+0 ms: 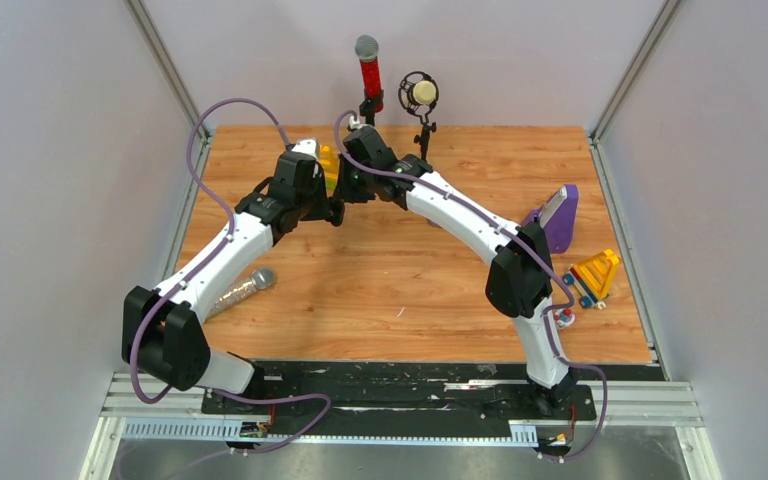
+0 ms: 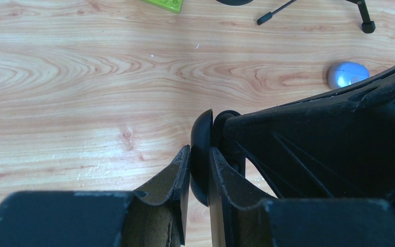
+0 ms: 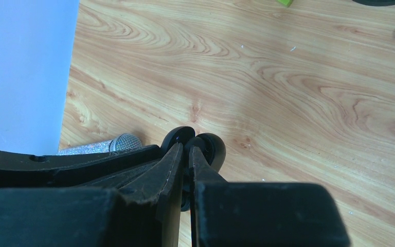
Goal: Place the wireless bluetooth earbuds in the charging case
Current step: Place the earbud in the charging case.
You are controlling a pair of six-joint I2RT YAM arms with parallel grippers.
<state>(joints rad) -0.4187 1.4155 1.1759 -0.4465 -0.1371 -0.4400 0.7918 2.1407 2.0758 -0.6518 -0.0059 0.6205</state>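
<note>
Charging case, black, rounded, seemingly hinged open

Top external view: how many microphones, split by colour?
red microphone, upright on a stand: 1
cream microphone, in a black mount on a stand: 1
silver microphone, lying on the table: 1
Total: 3
</note>
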